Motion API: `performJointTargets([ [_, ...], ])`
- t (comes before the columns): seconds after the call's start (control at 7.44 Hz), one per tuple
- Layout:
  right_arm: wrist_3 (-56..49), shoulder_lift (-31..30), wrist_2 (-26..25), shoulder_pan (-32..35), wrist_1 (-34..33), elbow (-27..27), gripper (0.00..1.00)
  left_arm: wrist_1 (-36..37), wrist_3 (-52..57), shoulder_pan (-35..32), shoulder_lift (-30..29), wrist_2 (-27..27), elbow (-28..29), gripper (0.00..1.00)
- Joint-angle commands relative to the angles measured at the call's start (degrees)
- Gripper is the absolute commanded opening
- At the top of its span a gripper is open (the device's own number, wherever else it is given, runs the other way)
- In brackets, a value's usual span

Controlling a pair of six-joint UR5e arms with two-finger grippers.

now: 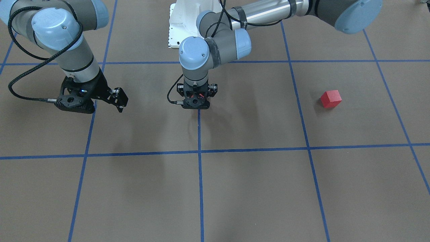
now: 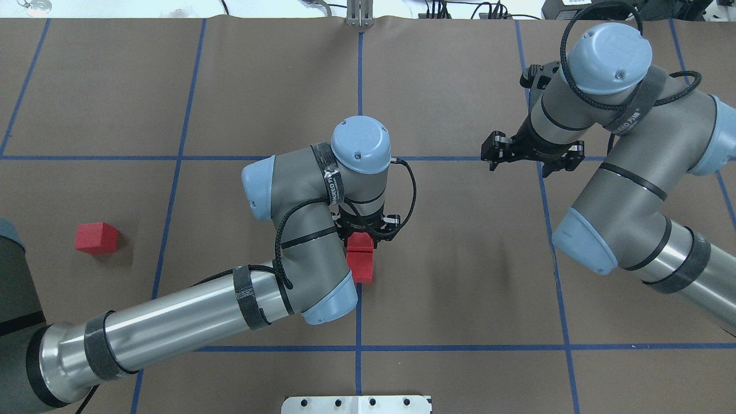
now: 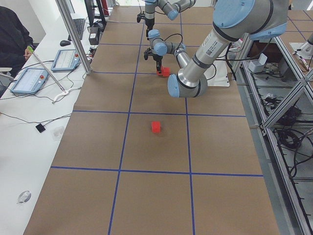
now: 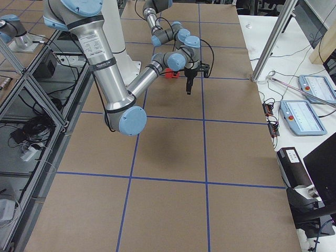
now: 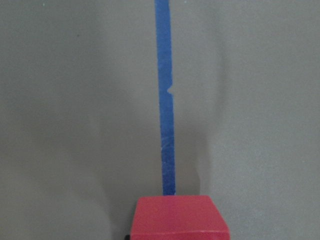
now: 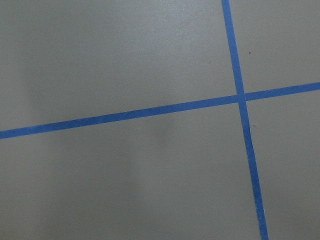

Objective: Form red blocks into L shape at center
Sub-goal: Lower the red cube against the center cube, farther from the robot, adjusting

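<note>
Two red blocks lie in line, touching, on the blue tape line at the center (image 2: 359, 328). My left gripper (image 2: 368, 229) points straight down and is shut on the far red block (image 2: 361, 241). The near red block (image 2: 361, 268) lies free against it. In the left wrist view the held block (image 5: 177, 220) fills the bottom edge, with the tape line (image 5: 166, 125) running away from it. The third red block (image 2: 96, 238) lies alone far to the left, and it also shows in the front view (image 1: 331, 98). My right gripper (image 2: 532, 154) hangs open and empty above the table at the right.
The white robot base plate (image 2: 356, 404) sits at the near table edge. The right wrist view shows only bare brown surface and a blue tape crossing (image 6: 241, 97). An operator's desk with tablets (image 3: 29, 78) runs along the far side.
</note>
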Motion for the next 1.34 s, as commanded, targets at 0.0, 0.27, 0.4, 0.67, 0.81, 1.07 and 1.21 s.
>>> performJointTargets([
  [0.0, 0.01, -0.07, 0.0, 0.0, 0.0, -0.02, 0.99, -0.03, -0.37, 0.0, 0.05, 0.0, -0.03, 0.0],
  [0.27, -0.08, -0.08, 0.0, 0.0, 0.0, -0.03, 0.99, -0.03, -0.55, 0.0, -0.03, 0.0, -0.03, 0.0],
  [0.4, -0.08, 0.01, 0.0, 0.0, 0.0, -0.03, 0.99, -0.03, -0.64, 0.0, 0.05, 0.0, -0.03, 0.0],
  [0.67, 0.0, 0.01, 0.0, 0.0, 0.0, -0.03, 0.99, -0.03, -0.64, 0.0, 0.05, 0.0, -0.03, 0.0],
  [0.81, -0.08, 0.1, 0.0, 0.0, 0.0, -0.03, 0.99, -0.03, -1.16, 0.0, 0.05, 0.0, -0.03, 0.0],
  [1.07, -0.08, 0.1, 0.0, 0.0, 0.0, -0.03, 0.99, -0.03, -1.78, 0.0, 0.05, 0.0, -0.12, 0.0],
  [1.21, 0.0, 0.19, 0.0, 0.0, 0.0, -0.03, 0.99, -0.12, -1.78, 0.09, 0.05, 0.0, -0.12, 0.0],
])
